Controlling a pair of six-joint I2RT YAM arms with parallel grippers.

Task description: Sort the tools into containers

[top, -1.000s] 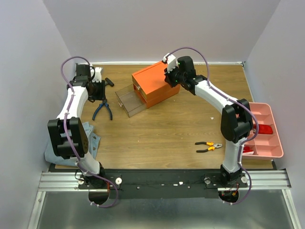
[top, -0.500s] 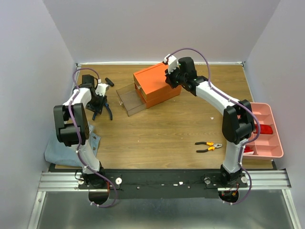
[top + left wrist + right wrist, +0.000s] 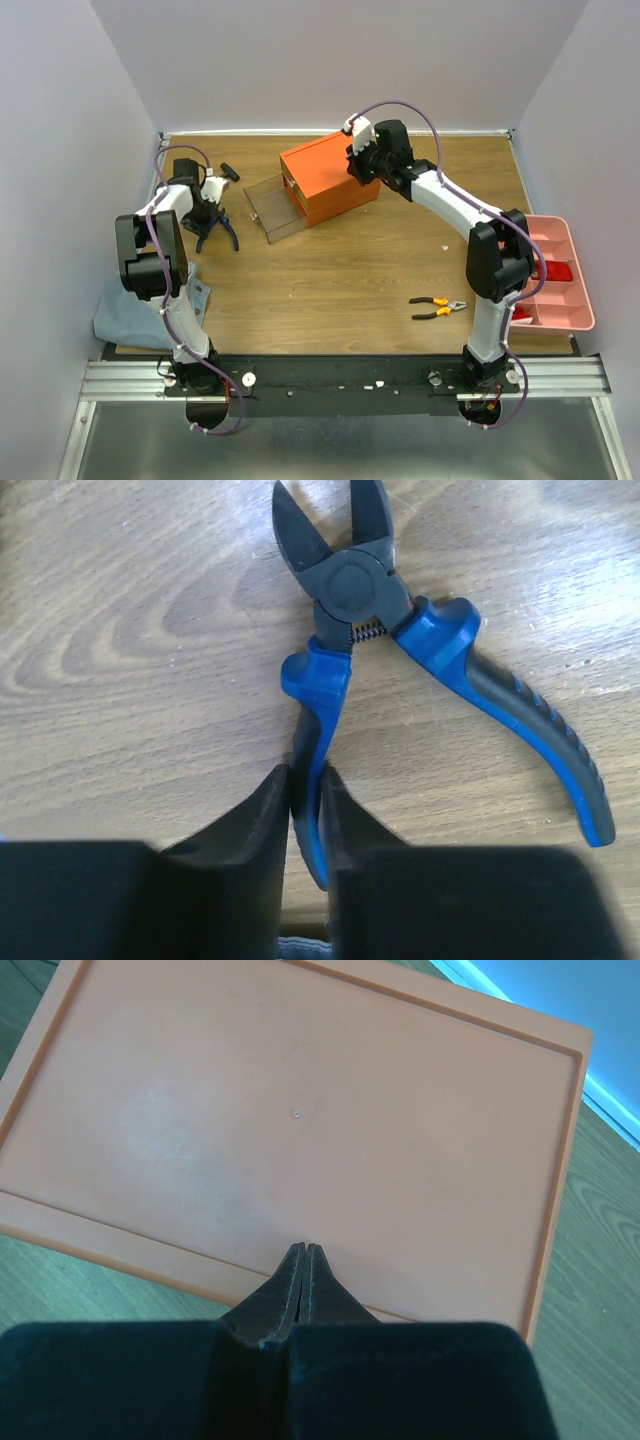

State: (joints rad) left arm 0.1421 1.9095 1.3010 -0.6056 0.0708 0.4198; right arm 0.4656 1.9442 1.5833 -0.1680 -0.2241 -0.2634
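Observation:
Blue-handled pliers lie on the wood with their handles spread, at the left of the table. My left gripper is down on them, shut on the left handle, which is pinched between both fingers. My right gripper is shut and empty, its tips over the near edge of the orange box's lid. The orange box stands at the back middle with a clear drawer pulled out toward the left. Orange-handled pliers lie at the front right. The pink tray sits at the right edge.
A black T-handle tool lies near the back left, behind my left gripper. A grey-blue cloth is crumpled at the front left corner. Red tools rest inside the pink tray. White walls close the table on three sides.
My left arm swung in and came down onto the blue-handled pliers, and its jaws closed on one handle. The right arm stayed on the orange box.

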